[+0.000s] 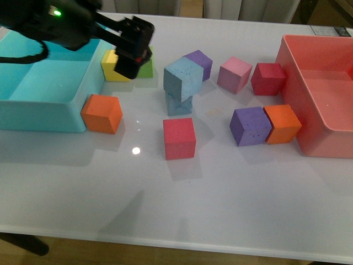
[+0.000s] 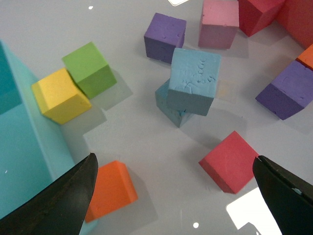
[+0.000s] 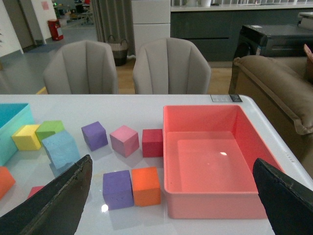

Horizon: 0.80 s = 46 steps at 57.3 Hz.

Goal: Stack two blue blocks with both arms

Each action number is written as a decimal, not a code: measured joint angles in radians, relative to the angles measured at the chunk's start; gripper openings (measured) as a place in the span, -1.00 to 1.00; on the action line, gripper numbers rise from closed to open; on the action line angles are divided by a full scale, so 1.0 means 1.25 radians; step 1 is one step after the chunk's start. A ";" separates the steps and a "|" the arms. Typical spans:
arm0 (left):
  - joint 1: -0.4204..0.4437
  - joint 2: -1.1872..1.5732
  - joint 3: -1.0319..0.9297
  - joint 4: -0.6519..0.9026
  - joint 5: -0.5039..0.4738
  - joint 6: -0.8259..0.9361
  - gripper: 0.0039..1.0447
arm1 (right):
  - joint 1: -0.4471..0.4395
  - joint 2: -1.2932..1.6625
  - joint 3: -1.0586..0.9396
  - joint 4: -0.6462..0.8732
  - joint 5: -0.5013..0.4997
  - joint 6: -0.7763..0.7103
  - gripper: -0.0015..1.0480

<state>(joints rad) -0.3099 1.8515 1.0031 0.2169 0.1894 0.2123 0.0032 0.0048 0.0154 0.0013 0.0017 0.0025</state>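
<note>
From the front, one blue block (image 1: pixel 183 78) sits askew atop the other (image 1: pixel 177 105), so the stack looks made; the left gripper (image 1: pixel 131 48) hangs clear beside the turquoise bin (image 1: pixel 38 113). Both wrist views show splayed, empty jaws, the right gripper (image 3: pixel 171 196) held off above the table

Top blue block (image 2: pixel 194 80) sitting skewed on lower blue block (image 2: pixel 167 105), overhanging it. Yellow cube (image 2: pixel 59 95) touching green cube (image 2: pixel 89 69), beside turquoise bin (image 2: pixel 19 161). Orange cube (image 2: pixel 112 190) against the bin. Left gripper (image 2: pixel 173 196) spread wide, fingertips (image 2: pixel 58 203) empty.
</note>
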 joint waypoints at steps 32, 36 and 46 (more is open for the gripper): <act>0.126 -0.339 -0.596 0.753 -0.267 -0.168 -0.97 | 0.000 0.000 0.000 0.000 -0.002 0.000 0.83; 0.140 -0.391 -0.629 0.737 -0.254 -0.168 -0.97 | 0.000 0.000 0.000 0.000 -0.001 0.000 0.83; 0.168 -0.506 -0.693 0.681 -0.229 -0.168 -0.97 | 0.000 0.000 0.000 0.000 -0.002 0.000 0.83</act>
<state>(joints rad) -0.0994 1.2186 0.1371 1.0679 -0.0967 0.0021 0.0032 0.0048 0.0154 0.0010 -0.0002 0.0025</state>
